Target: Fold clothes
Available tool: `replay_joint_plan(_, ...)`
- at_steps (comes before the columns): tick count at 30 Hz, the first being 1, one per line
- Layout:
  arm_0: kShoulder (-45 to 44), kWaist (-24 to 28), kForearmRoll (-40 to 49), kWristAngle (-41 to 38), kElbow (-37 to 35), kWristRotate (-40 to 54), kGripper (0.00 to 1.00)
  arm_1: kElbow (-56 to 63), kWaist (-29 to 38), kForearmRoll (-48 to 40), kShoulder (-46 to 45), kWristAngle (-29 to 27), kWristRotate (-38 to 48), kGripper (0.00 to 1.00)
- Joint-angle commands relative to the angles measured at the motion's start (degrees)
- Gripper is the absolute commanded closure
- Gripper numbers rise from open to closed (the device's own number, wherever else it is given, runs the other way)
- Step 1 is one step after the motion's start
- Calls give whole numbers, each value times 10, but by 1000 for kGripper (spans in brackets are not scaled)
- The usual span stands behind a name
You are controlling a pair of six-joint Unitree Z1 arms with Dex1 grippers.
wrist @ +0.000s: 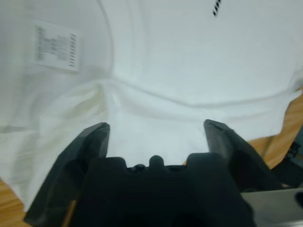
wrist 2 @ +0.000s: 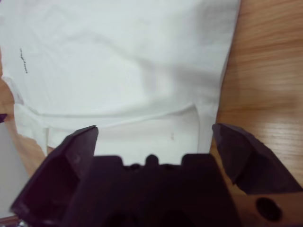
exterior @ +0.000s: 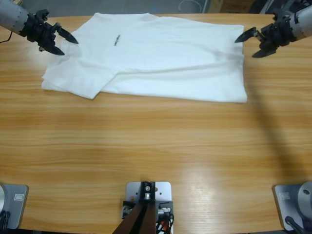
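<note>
The clothes are one white T-shirt (exterior: pixel 165 58) spread flat across the far half of the table, with a small dark mark (exterior: pixel 117 40) near the collar. One sleeve (exterior: pixel 70 80) lies folded at its left end. My left gripper (exterior: pixel 68 47) hovers open over the shirt's left edge by the collar. In the left wrist view the shirt (wrist: pixel 189 61) fills the picture and its care label (wrist: pixel 54 46) shows beyond the open left gripper (wrist: pixel 156 130). My right gripper (exterior: pixel 245 48) is open at the shirt's right edge. The right gripper (wrist 2: pixel 154 132) straddles the hem (wrist 2: pixel 142 113).
The wooden table (exterior: pixel 146 156) stretches bare in front of the shirt. Its far edge runs just behind the shirt's top. A strip of bare wood (wrist 2: pixel 265 71) lies beside the shirt's right edge.
</note>
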Motion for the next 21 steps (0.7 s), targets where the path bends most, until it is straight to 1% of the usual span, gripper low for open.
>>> replay_joint_plan(1, 3, -126, 13, 14, -5, 28, 0, 73, -8, 9, -46, -2, -27, 9)
replay_joint_plan(3, 11, -154, 14, 30, -16, 30, 0, 83, -10, 9, -53, -2, -30, 4)
replay_joint_plan(5, 21, -168, 19, 36, -25, 31, 0, 88, -10, 9, -57, 1, -31, 4)
replay_joint_plan(21, 74, -201, 42, 61, -45, 39, 0, 113, -14, 8, -61, 6, -41, 4)
